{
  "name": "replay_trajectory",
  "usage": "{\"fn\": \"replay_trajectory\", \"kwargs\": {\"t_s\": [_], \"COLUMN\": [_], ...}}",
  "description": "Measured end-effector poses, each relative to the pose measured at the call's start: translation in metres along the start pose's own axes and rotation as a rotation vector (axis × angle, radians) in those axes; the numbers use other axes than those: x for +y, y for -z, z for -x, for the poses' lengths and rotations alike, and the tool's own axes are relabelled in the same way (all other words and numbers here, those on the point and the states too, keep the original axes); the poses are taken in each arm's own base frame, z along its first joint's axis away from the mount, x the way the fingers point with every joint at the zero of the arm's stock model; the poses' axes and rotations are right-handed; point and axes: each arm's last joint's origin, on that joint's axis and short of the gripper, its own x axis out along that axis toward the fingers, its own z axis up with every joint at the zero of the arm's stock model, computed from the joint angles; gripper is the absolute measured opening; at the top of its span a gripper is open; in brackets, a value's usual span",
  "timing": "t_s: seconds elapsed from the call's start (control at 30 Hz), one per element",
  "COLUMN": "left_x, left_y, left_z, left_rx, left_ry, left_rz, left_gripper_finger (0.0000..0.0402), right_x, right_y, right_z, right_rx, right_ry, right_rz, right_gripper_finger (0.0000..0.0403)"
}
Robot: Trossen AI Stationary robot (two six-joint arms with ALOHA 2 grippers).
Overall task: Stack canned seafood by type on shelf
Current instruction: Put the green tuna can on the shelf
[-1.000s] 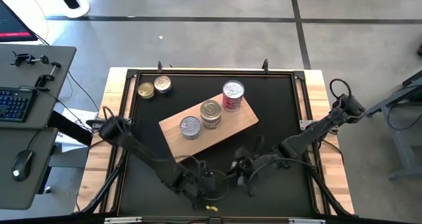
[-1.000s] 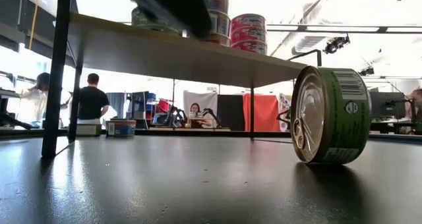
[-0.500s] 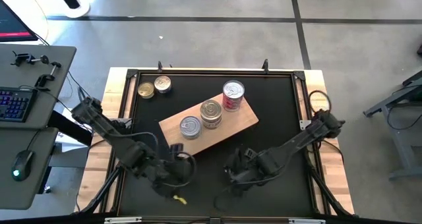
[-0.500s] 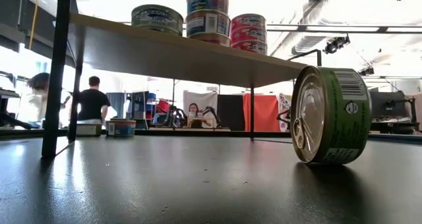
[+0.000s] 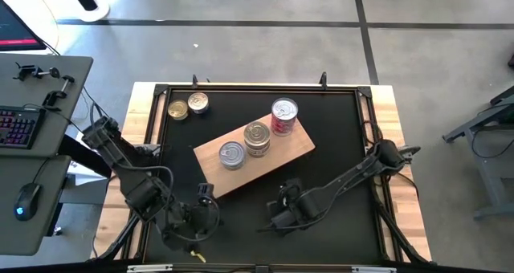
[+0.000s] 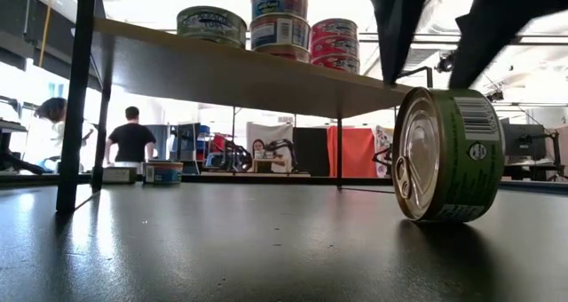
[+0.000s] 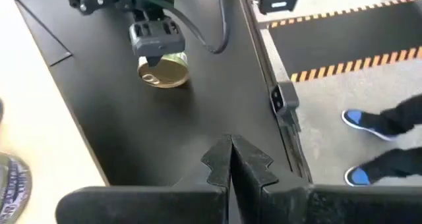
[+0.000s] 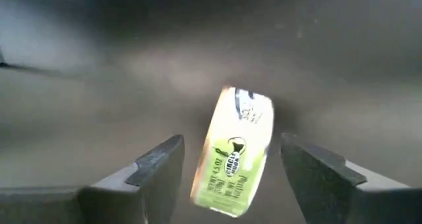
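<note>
Wooden shelf [image 5: 289,151] carrying three tin stacks. Right gripper [image 8: 227,165] hovering, fingers spread wide, straddling green-label tin [image 6: 446,154] standing on edge on black tabletop [image 6: 222,249]. Tin looking rigid, smooth, likely rolling; pinching flat faces seeming safest. Left gripper [image 7: 231,159] idling near table front, fingers pressed together.

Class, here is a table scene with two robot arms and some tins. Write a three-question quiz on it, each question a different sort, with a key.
1. True or false: the green-labelled tin lies flat on the black tabletop.
2. The right gripper is: A open over that tin; B shut on it; C out of view.
3. How many stacks stand on the shelf?

Key: 1 false, it stands on its edge. 2 A. 3 three.
</note>
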Motion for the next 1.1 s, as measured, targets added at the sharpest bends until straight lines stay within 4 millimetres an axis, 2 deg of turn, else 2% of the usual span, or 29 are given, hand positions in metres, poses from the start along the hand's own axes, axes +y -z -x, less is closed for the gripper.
{"fn": "replay_trajectory", "kwargs": {"t_s": [0.13, 0.27, 0.5, 0.57, 0.7, 0.77, 0.8, 0.87, 1.0, 1.1], "left_x": [-0.004, -0.006, -0.004, -0.001, 0.003, 0.004, 0.006, 0.008, 0.017, 0.023], "left_y": [0.002, 0.003, 0.002, 0.001, -0.005, -0.012, -0.015, -0.020, -0.030, -0.034], "left_z": [0.002, 0.003, 0.002, 0.001, 0.001, 0.006, 0.010, 0.019, 0.047, 0.074], "left_rx": [0.003, 0.004, 0.001, -0.003, -0.044, -0.098, -0.127, -0.181, -0.311, -0.430], "left_ry": [0.011, 0.017, 0.007, -0.007, 0.000, 0.024, 0.036, 0.062, 0.104, 0.082], "left_rz": [-0.020, -0.026, -0.020, -0.002, 0.075, 0.110, 0.119, 0.133, 0.166, 0.177], "left_gripper_finger": [0.0000, 0.0000, 0.0000, 0.0000, 0.0000, 0.0000, 0.0000, 0.0000, 0.0000, 0.0000], "right_x": [0.004, 0.006, 0.012, 0.011, 0.009, 0.008, 0.007, 0.008, 0.006, 0.000], "right_y": [0.005, 0.013, 0.016, 0.015, 0.016, 0.018, 0.018, 0.018, 0.003, -0.016], "right_z": [-0.008, -0.028, -0.035, -0.035, -0.034, -0.028, -0.021, 0.004, 0.084, 0.125], "right_rx": [0.044, 0.059, 0.031, 0.022, 0.021, 0.020, 0.009, -0.047, -0.289, -0.441], "right_ry": [0.006, 0.051, 0.011, 0.014, 0.028, 0.013, -0.004, -0.097, -0.354, -0.441], "right_rz": [-0.021, -0.032, 0.045, 0.074, 0.152, 0.202, 0.232, 0.318, 0.392, 0.405], "right_gripper_finger": [0.0243, 0.0243, 0.0236, 0.0212, 0.0117, 0.0117, 0.0117, 0.0117, 0.0117, 0.0117]}}
